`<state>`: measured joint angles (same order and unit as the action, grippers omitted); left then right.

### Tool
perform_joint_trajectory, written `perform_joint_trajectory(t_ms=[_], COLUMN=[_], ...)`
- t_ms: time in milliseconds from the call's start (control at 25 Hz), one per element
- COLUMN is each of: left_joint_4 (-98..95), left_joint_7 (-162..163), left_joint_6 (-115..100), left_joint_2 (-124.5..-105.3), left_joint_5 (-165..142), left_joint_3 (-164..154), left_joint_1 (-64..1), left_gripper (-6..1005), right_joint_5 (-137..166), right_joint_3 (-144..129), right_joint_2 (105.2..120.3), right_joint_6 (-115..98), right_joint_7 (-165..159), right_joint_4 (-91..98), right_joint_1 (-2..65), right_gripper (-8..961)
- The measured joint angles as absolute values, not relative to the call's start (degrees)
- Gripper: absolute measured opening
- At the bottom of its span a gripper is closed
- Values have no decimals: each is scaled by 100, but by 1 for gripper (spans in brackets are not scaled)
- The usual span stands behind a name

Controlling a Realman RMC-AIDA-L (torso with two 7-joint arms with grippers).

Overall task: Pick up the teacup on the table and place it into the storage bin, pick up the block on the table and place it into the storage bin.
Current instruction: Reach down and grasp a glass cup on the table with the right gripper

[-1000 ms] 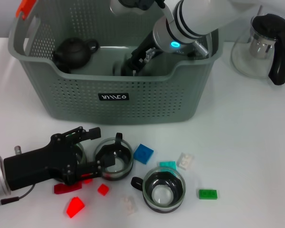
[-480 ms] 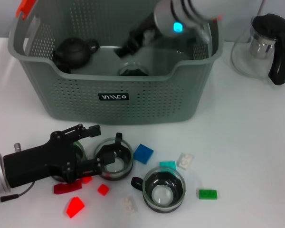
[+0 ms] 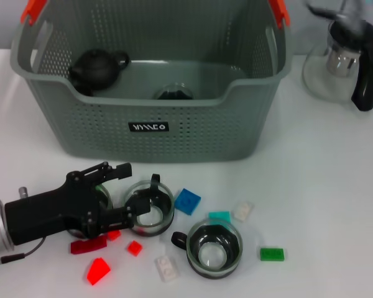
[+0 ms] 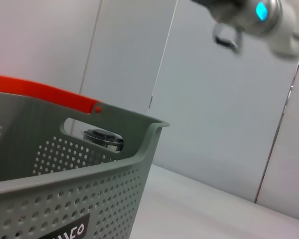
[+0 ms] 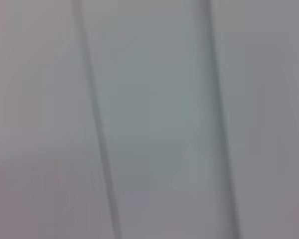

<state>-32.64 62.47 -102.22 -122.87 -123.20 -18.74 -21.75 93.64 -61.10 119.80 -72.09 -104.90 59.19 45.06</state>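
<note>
a glass teacup (image 3: 150,208) with a dark band stands on the white desk (image 3: 323,186) in front of the storage bin (image 3: 150,127), and the left hand (image 3: 121,192) hovers above the desk beside it, its black fingers spread apart with one above the cup's far-left rim and the lower one above the cup's near-left rim; it does not grip the cup, and the fingers look open rather than pinched. a second teacup (image 3: 212,248) stands nearer and to the right, its handle pointing left, well clear of the hand. a third glass cup (image 3: 173,93) sits inside the bin near its front wall, and a black teapot (image 3: 98,67) rests in the bin's far left corner.

small blocks are scattered around the cups: a blue block (image 3: 187,201) just right of the first cup, a teal block (image 3: 219,216) and a clear block (image 3: 242,210) touching the second cup's far rim area, a green block (image 3: 271,253) to its right, a whitish block (image 3: 166,268) to its left, and red blocks (image 3: 98,270) under and near the left arm. a glass pitcher (image 3: 342,62) with a black handle stands right of the bin.

the right hand is seen blurred at the top right of the head view; in the left wrist view a blurred part of the right arm (image 4: 261,20) shows high above the bin's rim.
</note>
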Motion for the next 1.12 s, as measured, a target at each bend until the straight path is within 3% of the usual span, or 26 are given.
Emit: perform_joint_trajectory(t_ms=[360,640,840,1120], left_joint_4=[-3252,-3296,-3575,-4081], left_joint_7=[6224,6255,6248,6086], left_joint_6=[-10213,-10207,-10435,-11034], left_joint_2=[-12272,-12260,-12224,-12193], left_joint_5=[-12313,-12327,-12468,-12593], left_joint_3=[-1863,-1858,-1853,-1744], left_joint_1=[-2236,-2237,-2064,-1734], left_gripper=[829,828,828,827], right_joint_5=[8407,9989,11343,12546], right_joint_3=[-4974,-5128,-5260,-6384], right_joint_2=[11758,11696,11806,11897], right_joint_6=[-10713,-11322,-11335,-11335], right_joint_7=[-7538,-8432,-9697,-10692], right_joint_4=[4298,6194,7569,7977], right_joint_1=[2861,2059,2348,3384], right_gripper=[669,669,668,668])
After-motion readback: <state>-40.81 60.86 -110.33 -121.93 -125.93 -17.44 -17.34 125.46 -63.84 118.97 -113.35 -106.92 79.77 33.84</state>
